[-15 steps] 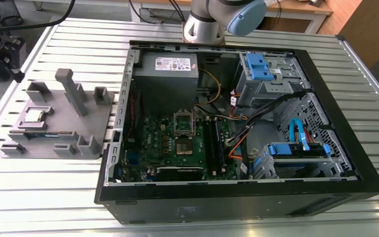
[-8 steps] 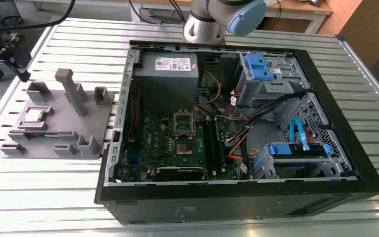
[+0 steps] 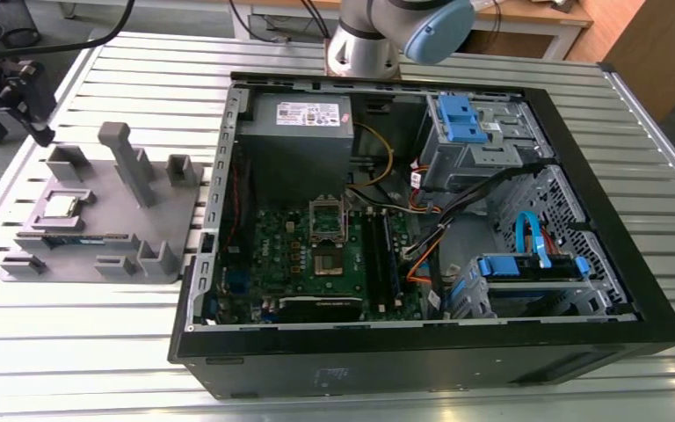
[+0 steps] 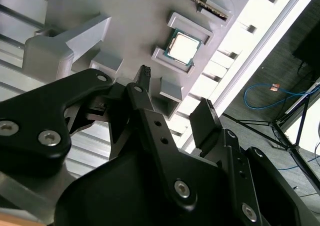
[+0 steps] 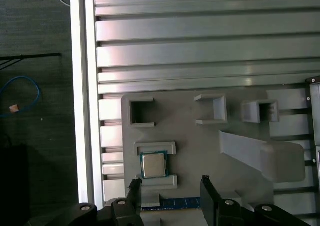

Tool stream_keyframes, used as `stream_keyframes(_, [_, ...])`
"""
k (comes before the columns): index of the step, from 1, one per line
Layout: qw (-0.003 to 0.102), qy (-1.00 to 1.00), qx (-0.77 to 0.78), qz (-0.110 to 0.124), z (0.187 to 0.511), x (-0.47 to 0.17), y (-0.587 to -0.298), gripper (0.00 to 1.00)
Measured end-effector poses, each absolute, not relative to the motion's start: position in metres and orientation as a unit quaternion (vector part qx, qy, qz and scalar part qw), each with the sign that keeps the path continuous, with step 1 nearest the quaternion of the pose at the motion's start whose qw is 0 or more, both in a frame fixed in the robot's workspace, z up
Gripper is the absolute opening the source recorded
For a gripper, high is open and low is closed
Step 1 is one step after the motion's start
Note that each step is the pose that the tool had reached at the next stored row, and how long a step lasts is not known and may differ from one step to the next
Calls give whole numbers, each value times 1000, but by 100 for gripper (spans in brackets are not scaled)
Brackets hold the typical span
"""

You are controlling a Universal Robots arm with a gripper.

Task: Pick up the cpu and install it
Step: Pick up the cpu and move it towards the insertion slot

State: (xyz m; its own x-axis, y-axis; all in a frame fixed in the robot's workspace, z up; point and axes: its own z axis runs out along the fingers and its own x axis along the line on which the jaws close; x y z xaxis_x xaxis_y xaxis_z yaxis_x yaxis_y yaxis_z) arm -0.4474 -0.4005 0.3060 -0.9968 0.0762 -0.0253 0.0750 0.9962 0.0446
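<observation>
We find the black two-fingered end effector (image 5: 170,186) standing part open, its fingers (image 4: 147,110) some way apart and holding nothing, above the grey moulded block tray (image 3: 115,230). The small flat square cpu (image 5: 152,165), with its dull silvery metal top, lies flat in a framed recess of that tray, clear of both fingers. In the exterior view the tray rests on the slatted metal bench (image 3: 80,352) at nine o'clock from the open black computer case (image 3: 350,374), which contains a green circuit board (image 3: 314,264).
</observation>
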Motion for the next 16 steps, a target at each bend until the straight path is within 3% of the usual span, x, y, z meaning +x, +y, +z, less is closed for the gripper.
stream_keyframes(16, [13, 999, 38, 22, 294, -447, -401, 59])
